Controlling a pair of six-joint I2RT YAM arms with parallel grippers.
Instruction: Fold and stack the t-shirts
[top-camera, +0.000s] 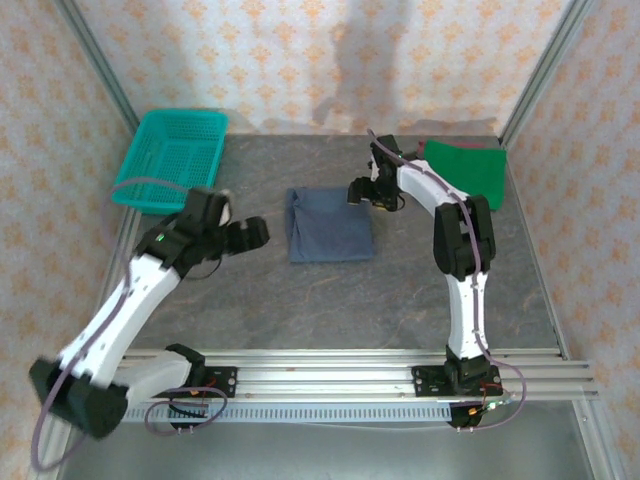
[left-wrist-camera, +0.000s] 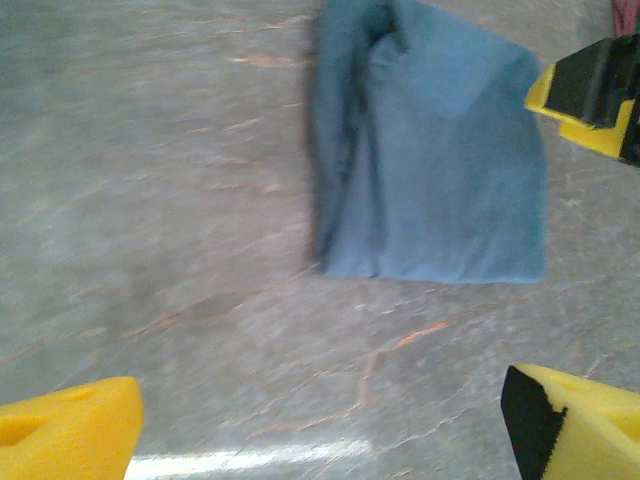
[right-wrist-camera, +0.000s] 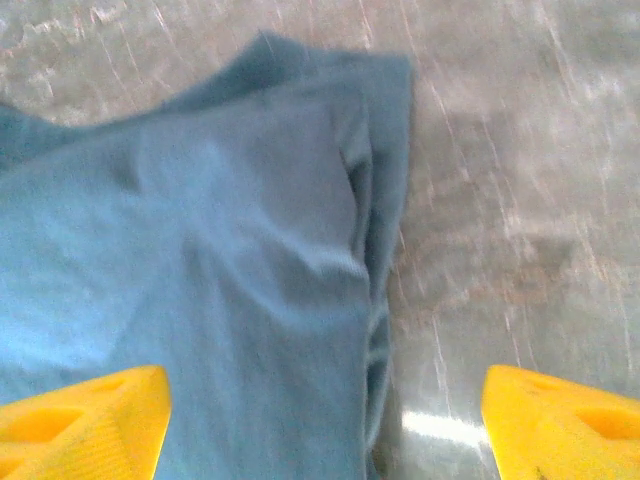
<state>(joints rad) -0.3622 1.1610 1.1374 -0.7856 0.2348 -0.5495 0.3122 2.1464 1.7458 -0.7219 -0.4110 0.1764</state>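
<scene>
On the grey table (top-camera: 300, 300) the slate-blue t-shirt (top-camera: 330, 225) is laid folded at centre, the green t-shirt (top-camera: 465, 168) far right; stacking is judged not done. Left gripper (top-camera: 250, 235) and right gripper (top-camera: 366, 192) are seen open, empty.

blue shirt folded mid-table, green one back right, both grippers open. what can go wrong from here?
The slate-blue t-shirt has a bunched, layered edge in the right wrist view; a pinch there might lift only the top layer and undo the fold.
The left gripper and right gripper flank it on either side; closing in together, they could clash.
The green t-shirt sits partly behind the right arm; a grasp there may be awkward.
</scene>
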